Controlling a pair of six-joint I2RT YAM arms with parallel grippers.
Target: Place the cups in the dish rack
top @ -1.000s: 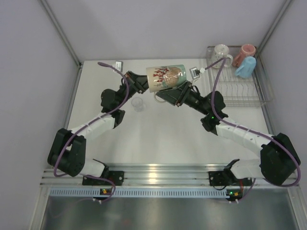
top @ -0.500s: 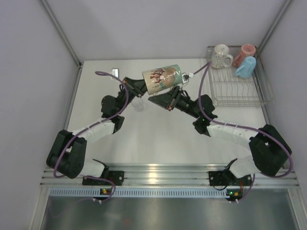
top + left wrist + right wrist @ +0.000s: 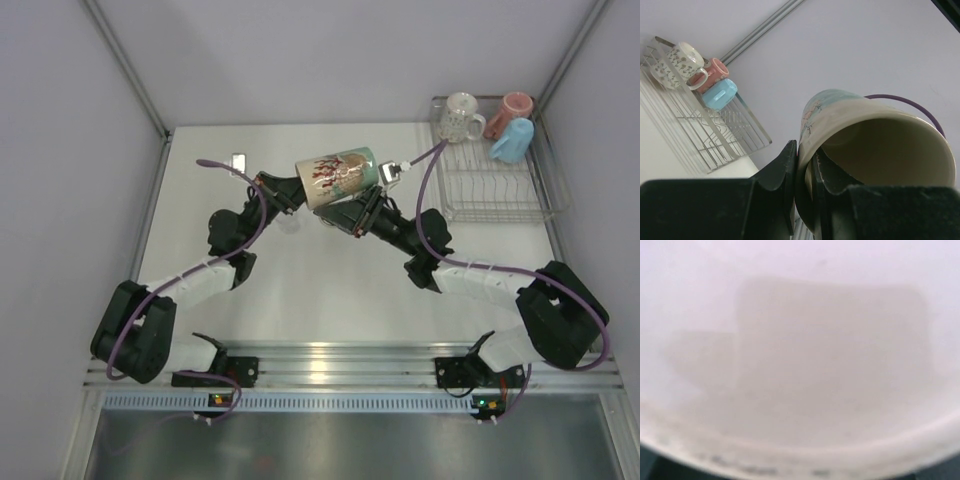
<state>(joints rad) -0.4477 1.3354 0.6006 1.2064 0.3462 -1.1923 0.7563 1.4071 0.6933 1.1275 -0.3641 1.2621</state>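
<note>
The cream patterned mug lies on its side in the air over the table's middle. My left gripper is shut on its rim: in the left wrist view one finger is outside and one inside the mug. My right gripper sits close under the mug's base. The mug's pale bottom fills the right wrist view and hides the fingers. In the silver wire dish rack at the far right stand the white patterned mug, the pinkish-red mug and the light blue mug.
The rack and its three mugs also show in the left wrist view. Grey walls enclose the table on three sides. A metal rail runs along the near edge by the arm bases. Purple cables loop over both arms.
The mug has moved a little left and nearer, carried by my left gripper. My right arm has followed it left and drawn in close under the mug.
</note>
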